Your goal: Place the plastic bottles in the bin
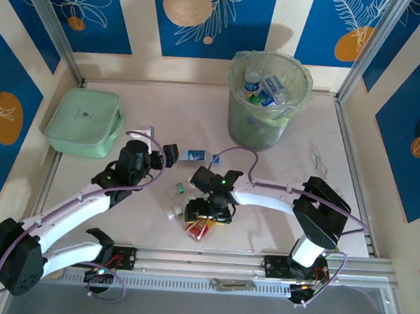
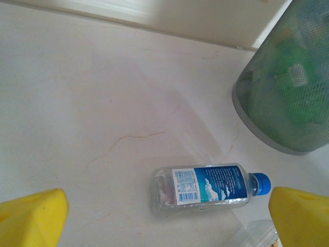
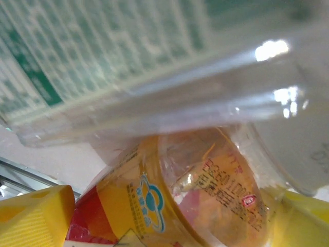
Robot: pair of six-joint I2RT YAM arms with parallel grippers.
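Between the right gripper's [image 3: 167,221] spread fingers [image 3: 31,218] sits a red-orange bottle [image 3: 180,195], seemingly ungripped, while the left gripper [image 2: 165,218] gapes empty.

Overhead, the right gripper [image 1: 204,218] covers most of the red-orange bottle [image 1: 195,231], and the small bottle [image 1: 180,189] to its left is too small to read. From the left wrist, the bin [image 2: 288,87] is cut off by the picture's edge, as is a clear object [image 2: 257,234], perhaps another bottle, at the bottom. From the right wrist, the green-labelled bottle [image 3: 128,56] is blurred and runs off the top.
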